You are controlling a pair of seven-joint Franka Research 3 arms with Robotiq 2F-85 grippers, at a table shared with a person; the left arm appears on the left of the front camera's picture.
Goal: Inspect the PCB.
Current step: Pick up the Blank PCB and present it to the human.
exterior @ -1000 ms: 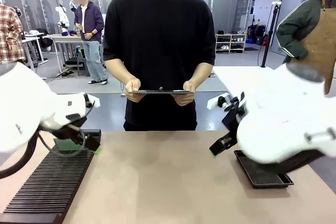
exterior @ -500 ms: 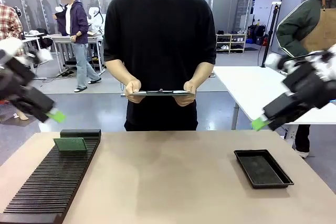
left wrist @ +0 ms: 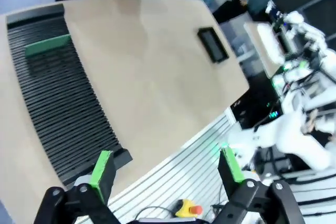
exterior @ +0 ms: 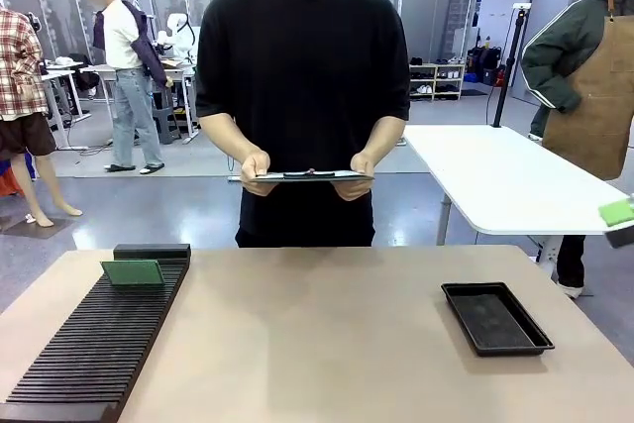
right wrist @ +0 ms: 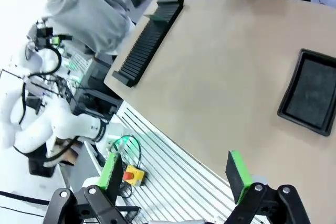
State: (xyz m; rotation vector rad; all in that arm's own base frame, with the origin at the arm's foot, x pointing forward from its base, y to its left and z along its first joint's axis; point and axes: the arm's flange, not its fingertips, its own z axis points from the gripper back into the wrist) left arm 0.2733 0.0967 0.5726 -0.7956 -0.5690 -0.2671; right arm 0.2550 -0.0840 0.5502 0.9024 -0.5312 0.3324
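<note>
The PCB (exterior: 132, 272) is a green board standing on edge in the far end of the black slotted rack (exterior: 99, 344) at the table's left. From high above the table's near edge, the left wrist view shows the PCB (left wrist: 47, 45) far off, and my left gripper (left wrist: 167, 165) is open with nothing between its green pads. My right gripper (right wrist: 174, 172) is also open and empty, high above the near edge. One of its green pads (exterior: 616, 212) pokes in at the right edge of the front view.
A person stands at the far side holding a grey clipboard (exterior: 302, 176) level in both hands. A black shallow tray (exterior: 495, 317) lies at the table's right. A yellow box with a red button (left wrist: 186, 208) sits below the near edge. Another person stands at the far right.
Both arms have swung up and outward from over the table. The left arm has left the front view; only a pad of the right remains. The person has held still.
</note>
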